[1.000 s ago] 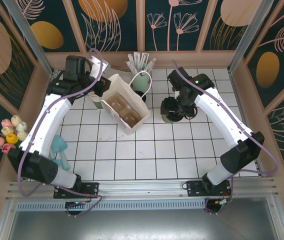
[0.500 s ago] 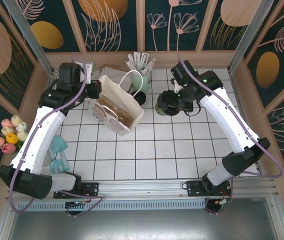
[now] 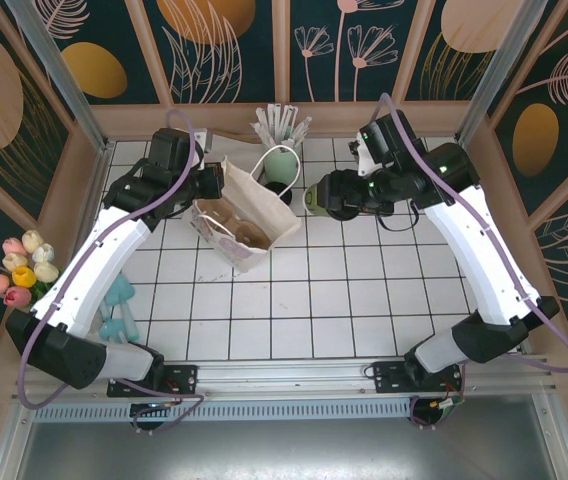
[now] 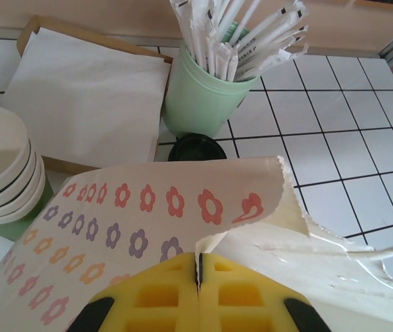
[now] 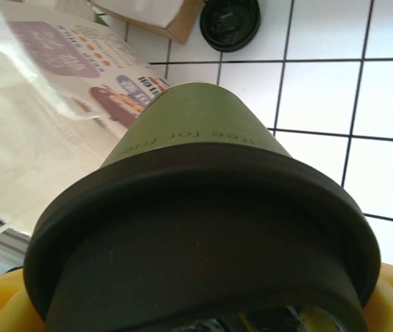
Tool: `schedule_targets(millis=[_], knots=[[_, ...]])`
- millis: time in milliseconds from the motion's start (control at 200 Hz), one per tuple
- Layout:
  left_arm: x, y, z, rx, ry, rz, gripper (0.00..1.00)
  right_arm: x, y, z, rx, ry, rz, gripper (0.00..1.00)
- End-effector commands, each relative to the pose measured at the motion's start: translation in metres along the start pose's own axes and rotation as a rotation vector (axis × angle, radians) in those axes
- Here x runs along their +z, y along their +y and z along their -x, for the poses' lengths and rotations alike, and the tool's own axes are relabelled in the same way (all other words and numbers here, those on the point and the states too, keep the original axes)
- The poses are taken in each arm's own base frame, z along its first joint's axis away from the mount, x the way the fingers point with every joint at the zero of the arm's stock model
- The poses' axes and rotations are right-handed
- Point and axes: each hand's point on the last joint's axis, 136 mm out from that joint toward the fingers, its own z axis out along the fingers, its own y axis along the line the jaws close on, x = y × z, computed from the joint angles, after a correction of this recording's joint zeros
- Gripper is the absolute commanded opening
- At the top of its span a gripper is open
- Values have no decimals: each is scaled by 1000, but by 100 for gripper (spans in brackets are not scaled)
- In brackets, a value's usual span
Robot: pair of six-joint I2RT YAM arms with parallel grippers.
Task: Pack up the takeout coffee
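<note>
Bag holds a cardboard tray; left end effector pinches its rim, right end effector grips the lidded cup.

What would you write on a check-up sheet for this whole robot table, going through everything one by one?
Surface: white tiled table, no spills seen.
Job's things: takeout coffee with its black lid on, held beside the open paper bag.
Clutter: green holder of white sticks, stack of cups, spare black lid, tray of napkins, teal object.
Grippers: left gripper shut on the paper bag's edge; right gripper shut on the takeout coffee.
Cables: purple cables run along both arms, no snag seen.
Surroundings: flower-painted walls; tulips at the left.
</note>
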Motion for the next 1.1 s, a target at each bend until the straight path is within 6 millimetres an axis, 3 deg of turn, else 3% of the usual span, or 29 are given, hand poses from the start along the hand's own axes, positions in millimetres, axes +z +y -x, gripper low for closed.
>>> schedule_targets(millis=[0, 155, 355, 505, 731, 876, 951, 1091], knots=[[4, -4, 1, -19, 9, -10, 0, -17, 18, -4, -45, -11, 64, 71], [6, -9, 0, -24, 9, -36, 0, -8, 32, -8, -75, 22, 81, 71], [8, -16, -3, -38, 21, -70, 0, 1, 72, -10, -144, 54, 152, 71], [3, -25, -1, -88, 18, -111, 0, 24, 89, -15, -184, 103, 147, 71], [-3, -35, -2, -172, 18, -174, 0, 46, 88, -18, -190, 143, 113, 71], [4, -24, -10, -183, 33, -118, 0, 29, 91, -13, -201, 97, 135, 71], [6, -15, -8, -184, 19, -65, 0, 21, 81, -13, -185, 76, 114, 71], [14, -7, -3, -203, 12, -10, 0, 13, 43, -24, -123, 64, 26, 71]])
